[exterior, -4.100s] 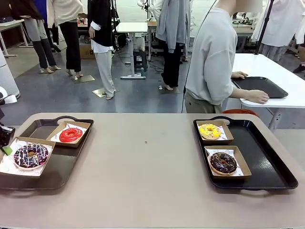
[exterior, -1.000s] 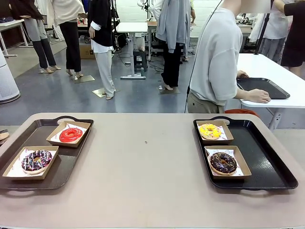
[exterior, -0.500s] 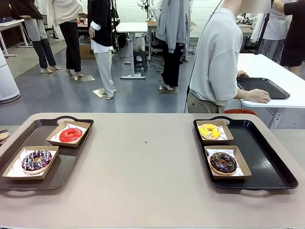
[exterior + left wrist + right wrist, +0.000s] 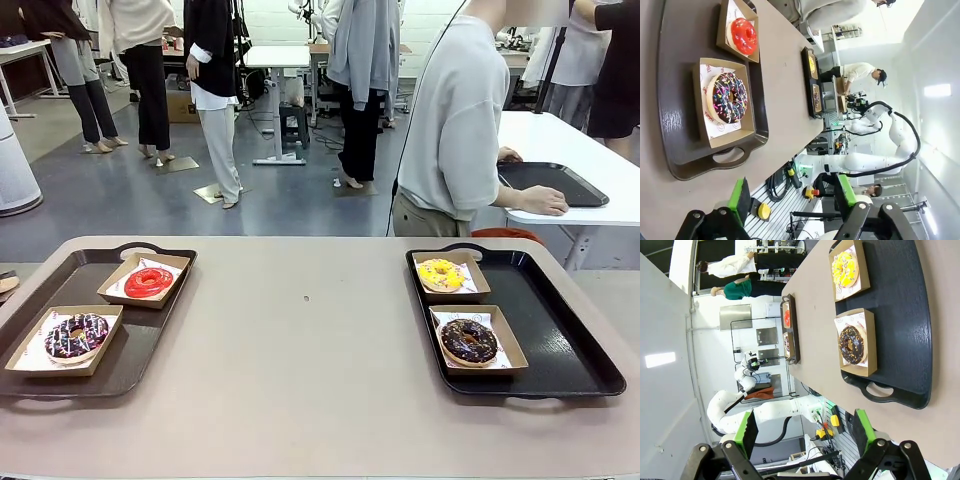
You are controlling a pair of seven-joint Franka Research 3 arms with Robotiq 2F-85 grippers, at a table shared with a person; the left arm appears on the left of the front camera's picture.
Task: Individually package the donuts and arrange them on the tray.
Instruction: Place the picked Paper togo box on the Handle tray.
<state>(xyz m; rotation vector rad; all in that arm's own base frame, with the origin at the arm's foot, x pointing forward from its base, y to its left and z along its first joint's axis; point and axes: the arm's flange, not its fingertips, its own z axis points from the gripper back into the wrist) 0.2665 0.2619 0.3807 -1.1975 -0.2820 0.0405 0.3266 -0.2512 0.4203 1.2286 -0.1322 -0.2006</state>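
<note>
front view: fixed, on robot's side, looking down at a slant across the table toward person at far side — both trays in frame.
left wrist view: rolled sideways, set off the near table edge, looking past left gripper over left tray; right tray far off.
right wrist view: rolled sideways, off the near edge, past right gripper onto right tray; left tray distant.
shared: both trays and tabletop, seen in all three — wrist views from opposite ends.
</note>
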